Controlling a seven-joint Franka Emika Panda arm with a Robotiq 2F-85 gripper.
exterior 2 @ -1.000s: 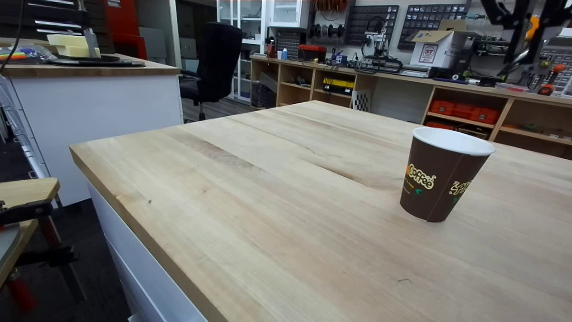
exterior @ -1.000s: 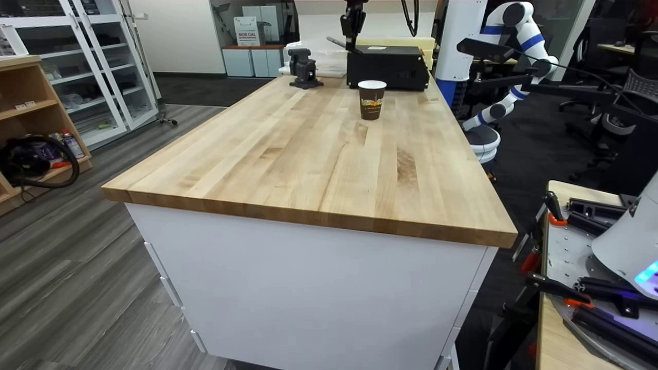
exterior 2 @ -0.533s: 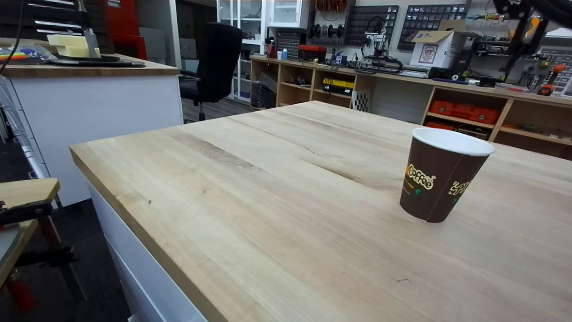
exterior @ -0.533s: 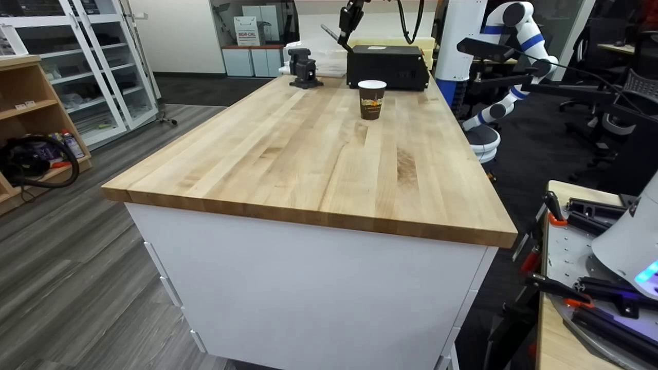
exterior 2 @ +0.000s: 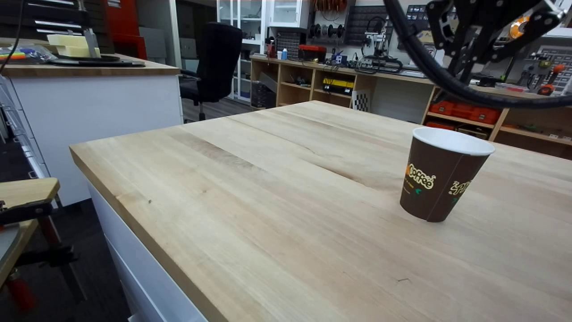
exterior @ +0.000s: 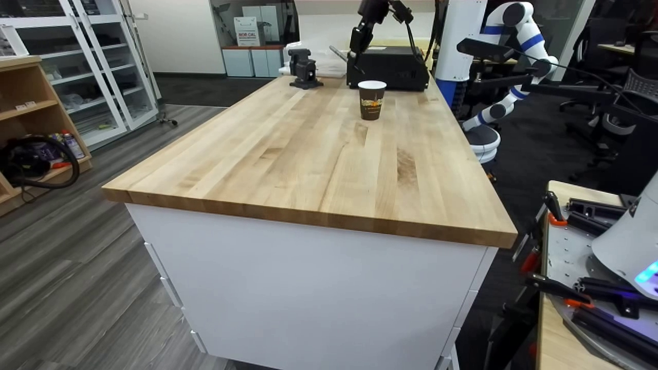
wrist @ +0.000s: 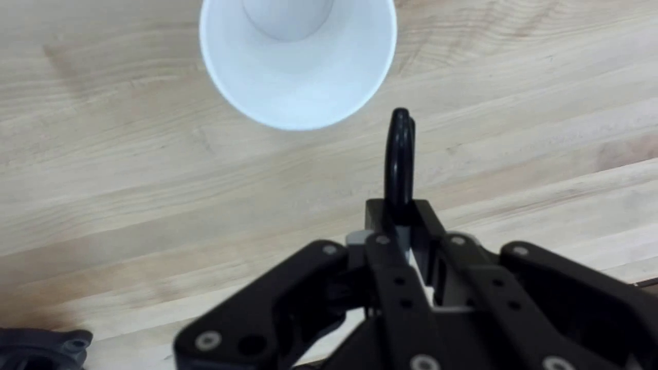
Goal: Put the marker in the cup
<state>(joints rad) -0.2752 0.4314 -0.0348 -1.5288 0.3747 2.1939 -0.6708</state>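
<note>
a: where does the marker (wrist: 399, 154) lie?
b: clamped in the robotiq gripper (wrist: 400, 213), its free end projecting forward.
a: and the paper coffee cup (wrist: 300, 77)?
b: upright on the butcher-block tabletop (wrist: 205, 216); in the wrist view, ahead and left of the gripper.
a: surroundings?
b: a black cable (exterior 2: 505, 100) crosses before the gripper in an exterior view; a black box (exterior: 396, 69) stands behind it.

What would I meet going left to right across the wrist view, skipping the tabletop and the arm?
Black object, cut off at the lower left corner → cup, its white inside showing → black marker, gripped in the jaws.
</note>
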